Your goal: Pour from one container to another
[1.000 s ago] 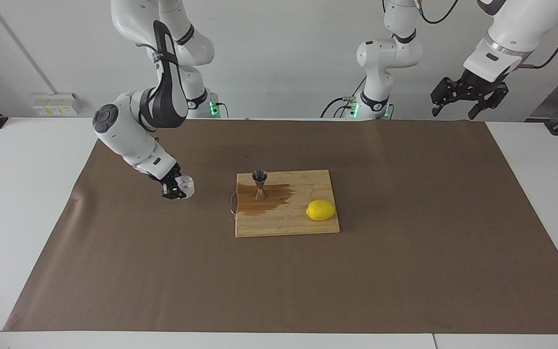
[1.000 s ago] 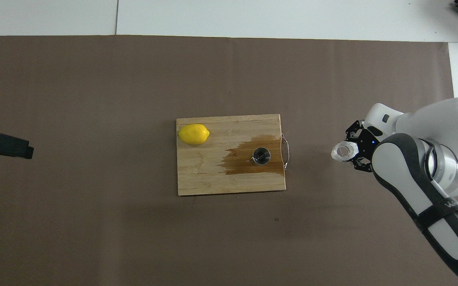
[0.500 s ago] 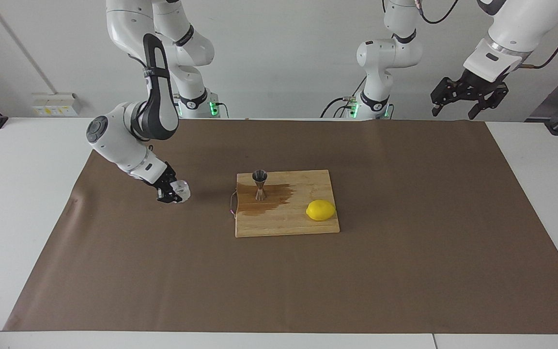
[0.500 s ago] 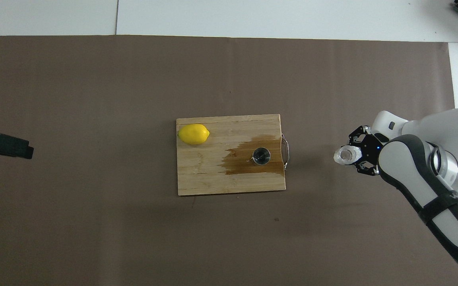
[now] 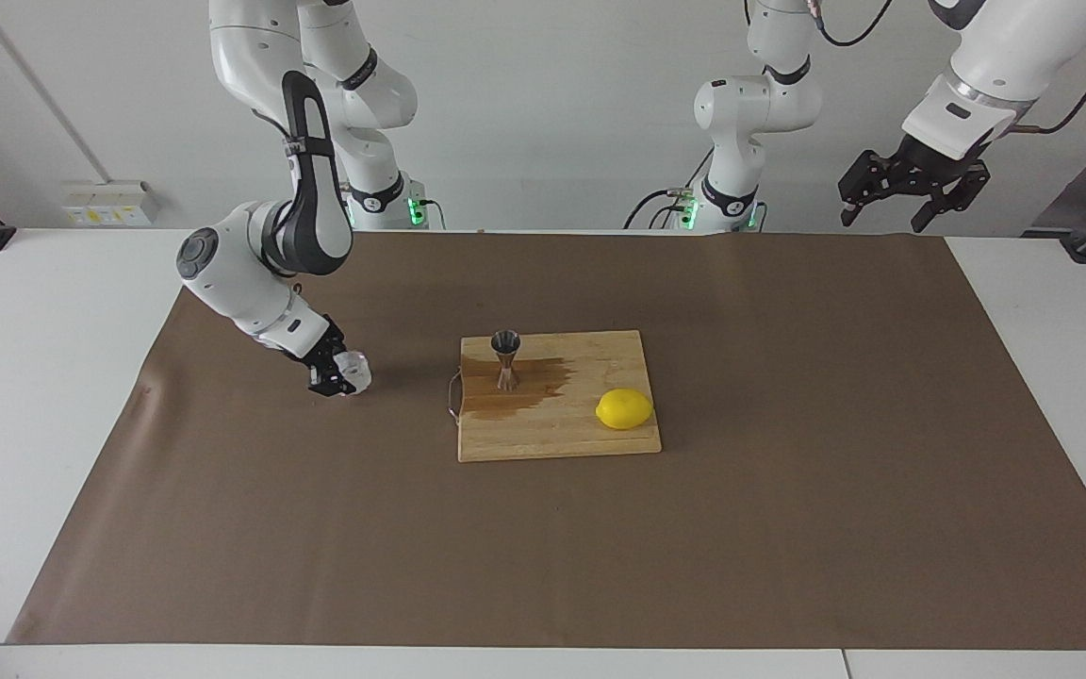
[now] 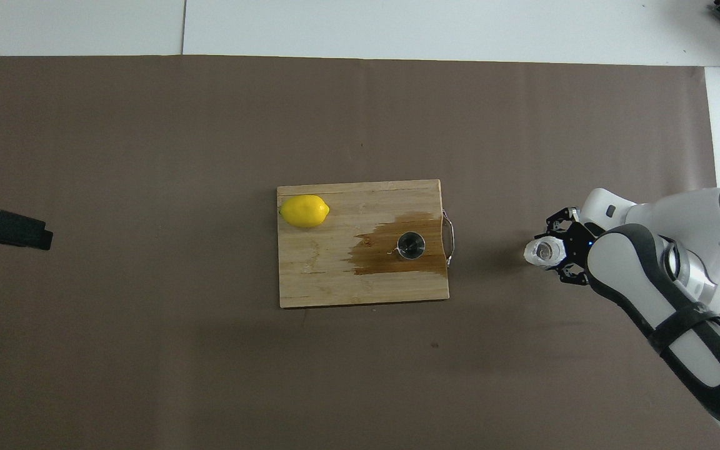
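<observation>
The clear faceted glass cup [image 5: 355, 372] is in my right gripper [image 5: 339, 379], which is opening to let go of it, low over the brown mat toward the right arm's end of the table. I cannot tell whether the cup touches the mat. In the overhead view the cup [image 6: 539, 251] shows its open mouth upward at my right gripper [image 6: 554, 253]. The steel jigger [image 5: 505, 358] stands upright on the wooden cutting board [image 5: 600, 443], inside a dark wet stain [image 6: 391, 256]. The jigger [image 6: 410, 244] is well apart from the cup. My left gripper [image 5: 890, 219] waits open, raised over the table's edge.
A yellow lemon [image 5: 624, 408] lies on the board at its end toward the left arm. The board has a metal handle [image 6: 450, 240] on the side facing the cup. The brown mat [image 5: 788, 528] covers most of the white table.
My right gripper has come down a little with the cup and drawn slightly nearer to the robots. The cup now sits more upright. The left arm has not moved.
</observation>
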`<act>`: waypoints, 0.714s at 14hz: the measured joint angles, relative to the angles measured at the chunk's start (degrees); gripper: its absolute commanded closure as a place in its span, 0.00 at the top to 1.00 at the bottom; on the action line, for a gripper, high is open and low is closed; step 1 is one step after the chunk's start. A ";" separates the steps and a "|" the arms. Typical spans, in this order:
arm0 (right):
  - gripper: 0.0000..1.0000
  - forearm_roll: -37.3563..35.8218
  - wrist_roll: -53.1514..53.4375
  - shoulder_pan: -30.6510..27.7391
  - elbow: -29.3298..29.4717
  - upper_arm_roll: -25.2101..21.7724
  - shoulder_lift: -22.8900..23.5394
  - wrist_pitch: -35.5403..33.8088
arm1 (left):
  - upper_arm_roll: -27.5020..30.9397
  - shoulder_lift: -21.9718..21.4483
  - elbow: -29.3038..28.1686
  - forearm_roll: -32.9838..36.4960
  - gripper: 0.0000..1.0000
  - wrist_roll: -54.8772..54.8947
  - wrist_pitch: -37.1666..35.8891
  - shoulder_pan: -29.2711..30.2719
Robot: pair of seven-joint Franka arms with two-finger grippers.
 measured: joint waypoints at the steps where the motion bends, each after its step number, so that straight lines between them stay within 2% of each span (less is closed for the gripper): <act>1: 1.00 0.06 0.00 -0.02 0.00 0.00 -0.09 0.00 | 0.00 0.00 0.00 0.00 1.00 0.00 0.00 0.00; 4: 1.00 0.33 3.17 0.18 0.15 0.09 -2.43 -0.99 | 0.00 0.00 0.00 0.00 1.00 0.00 0.00 0.00; 10: 1.00 -0.06 20.87 1.88 3.07 1.21 -11.15 -8.94 | 0.00 0.00 0.00 0.00 1.00 0.00 0.00 0.00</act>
